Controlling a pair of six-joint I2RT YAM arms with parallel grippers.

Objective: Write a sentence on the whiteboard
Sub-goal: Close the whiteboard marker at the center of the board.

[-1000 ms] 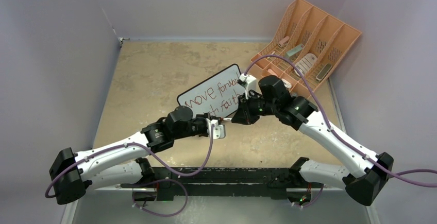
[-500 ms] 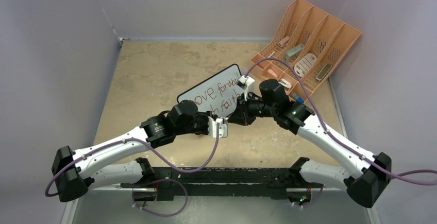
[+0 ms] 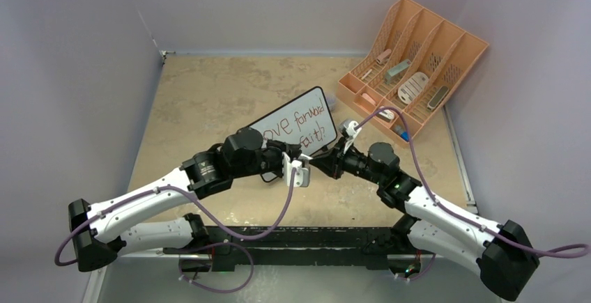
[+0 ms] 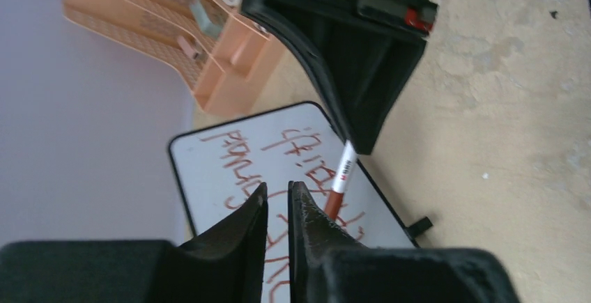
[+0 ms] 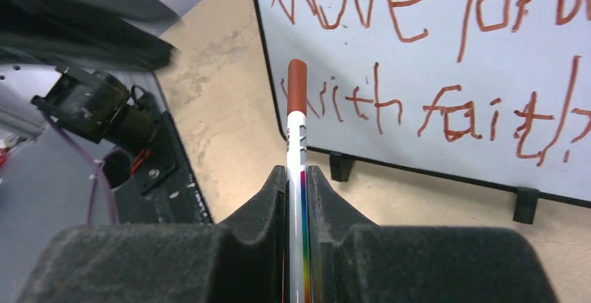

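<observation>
The whiteboard (image 3: 298,123) stands tilted on its small black feet at mid-table, with "move forward with faith" on it in red. It also shows in both wrist views (image 4: 244,153) (image 5: 453,59). My right gripper (image 3: 319,163) (image 5: 297,172) is shut on a white marker (image 5: 297,129) with a red end (image 4: 342,177). The marker hangs just in front of the board's lower left edge, off its surface. My left gripper (image 3: 288,155) (image 4: 277,187) hovers over the board's near side, its jaws nearly together with nothing between them.
A peach slotted desk organizer (image 3: 412,58) (image 4: 132,21) stands at the back right and holds several small items. Purple-grey walls close the table on three sides. The two wrists sit close together in front of the board.
My right gripper has come down slightly in front of the board. The left gripper has risen slightly. The board has stayed put.
</observation>
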